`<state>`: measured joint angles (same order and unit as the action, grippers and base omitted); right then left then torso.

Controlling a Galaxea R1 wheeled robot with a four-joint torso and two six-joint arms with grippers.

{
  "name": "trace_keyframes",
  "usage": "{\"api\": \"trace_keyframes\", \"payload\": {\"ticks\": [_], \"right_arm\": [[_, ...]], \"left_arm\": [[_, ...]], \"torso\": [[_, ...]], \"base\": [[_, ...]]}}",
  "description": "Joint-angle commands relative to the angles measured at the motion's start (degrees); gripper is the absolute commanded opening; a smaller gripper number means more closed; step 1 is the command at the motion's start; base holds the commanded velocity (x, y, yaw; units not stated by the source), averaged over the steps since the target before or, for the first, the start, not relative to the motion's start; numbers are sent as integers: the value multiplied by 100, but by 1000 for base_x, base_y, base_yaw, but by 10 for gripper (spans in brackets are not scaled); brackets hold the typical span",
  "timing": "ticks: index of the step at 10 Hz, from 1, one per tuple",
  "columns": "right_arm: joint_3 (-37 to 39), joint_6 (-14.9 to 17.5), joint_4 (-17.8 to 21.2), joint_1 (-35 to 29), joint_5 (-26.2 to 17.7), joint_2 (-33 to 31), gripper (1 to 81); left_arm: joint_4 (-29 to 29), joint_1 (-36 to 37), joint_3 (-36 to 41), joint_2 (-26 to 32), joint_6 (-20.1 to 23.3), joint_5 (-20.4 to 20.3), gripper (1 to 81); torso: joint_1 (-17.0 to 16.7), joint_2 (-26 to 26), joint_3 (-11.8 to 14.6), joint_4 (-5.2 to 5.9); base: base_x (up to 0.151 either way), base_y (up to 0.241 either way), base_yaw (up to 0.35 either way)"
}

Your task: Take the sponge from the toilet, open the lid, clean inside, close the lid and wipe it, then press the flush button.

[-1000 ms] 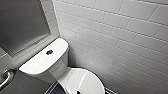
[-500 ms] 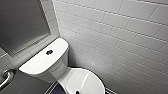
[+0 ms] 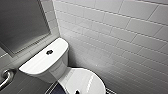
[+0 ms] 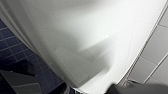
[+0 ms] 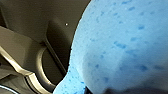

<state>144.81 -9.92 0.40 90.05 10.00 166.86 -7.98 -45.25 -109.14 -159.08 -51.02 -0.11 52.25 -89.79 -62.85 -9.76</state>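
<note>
The toilet (image 3: 37,63) is glossy white with a black button (image 3: 49,52), the wall (image 3: 120,32) from twelve to four o'clock pale grey tile in a brick pattern, the floor (image 4: 10,45) navy squares with lighter grout, the sponge (image 5: 120,45) bright blue flecked with darker blue.

No readable text — none anywhere (toilet (image 3: 45,61) unmarked).
</note>
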Motion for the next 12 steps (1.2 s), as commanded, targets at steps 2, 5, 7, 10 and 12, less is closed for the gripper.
{"api": "trace_keyframes", "payload": {"ticks": [2, 5, 7, 10, 12], "right_arm": [[20, -1, 48, 132, -446, -54, 10], [20, -10, 48, 123, -446, -37, 10], [20, -1, 48, 123, -446, -37, 10], [11, -9, 48, 132, -437, -37, 10], [2, -10, 48, 123, -437, -37, 10]], "left_arm": [[473, 987, 692, 86, 145, -1052, 811], [464, 987, 1061, 420, 110, -1334, 811], [456, 1005, 1351, 640, 118, -1677, 811], [482, 1031, 1712, 912, 118, -1914, 811], [482, 1031, 1957, 1131, 118, -2071, 811]], "torso": [[0, 0, 0, 0], [0, 0, 0, 0], [0, 0, 0, 0], [0, 0, 0, 0], [0, 0, 276, 0]], "base": [[0, 0, 0], [0, 0, 0], [0, 0, 0], [0, 0, 0], [0, 0, 0]]}}
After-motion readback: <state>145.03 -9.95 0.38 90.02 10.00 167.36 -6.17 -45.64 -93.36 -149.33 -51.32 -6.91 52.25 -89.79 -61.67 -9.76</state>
